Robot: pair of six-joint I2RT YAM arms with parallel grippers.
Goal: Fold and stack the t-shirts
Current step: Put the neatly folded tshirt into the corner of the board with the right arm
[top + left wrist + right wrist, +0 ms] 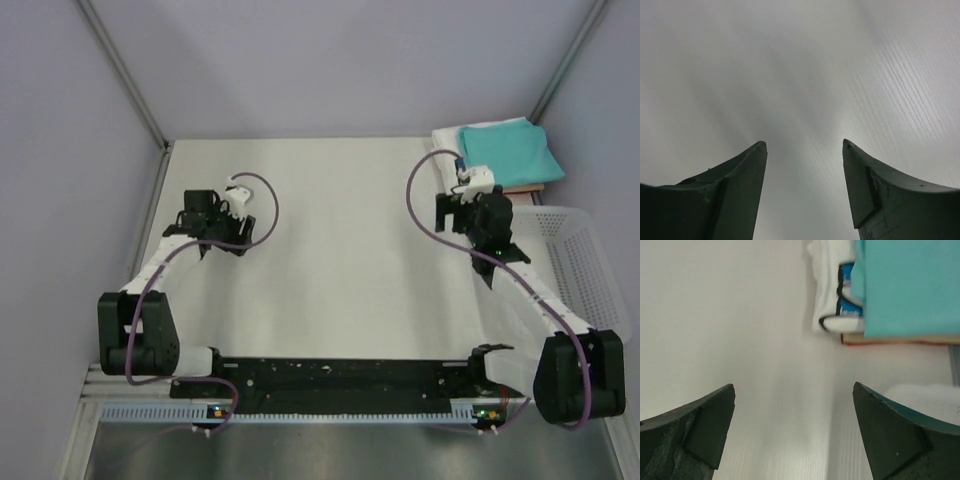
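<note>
The teal-green t-shirt [510, 150] lies folded on top of the folded white printed t-shirt [447, 140] at the table's back right corner. In the right wrist view the teal shirt [910, 285] covers the white one [832, 295], whose blue print shows at the edge. My right gripper [462, 200] is open and empty just in front of the stack; its fingertips [715, 410] frame bare table. My left gripper [240, 205] is open and empty over bare table at the left, with nothing between its fingers [747, 170].
A white mesh basket [575, 265] stands at the right edge, beside the right arm. The stack rests on a folded brownish-red t-shirt. Grey walls close in the table at the back and sides.
</note>
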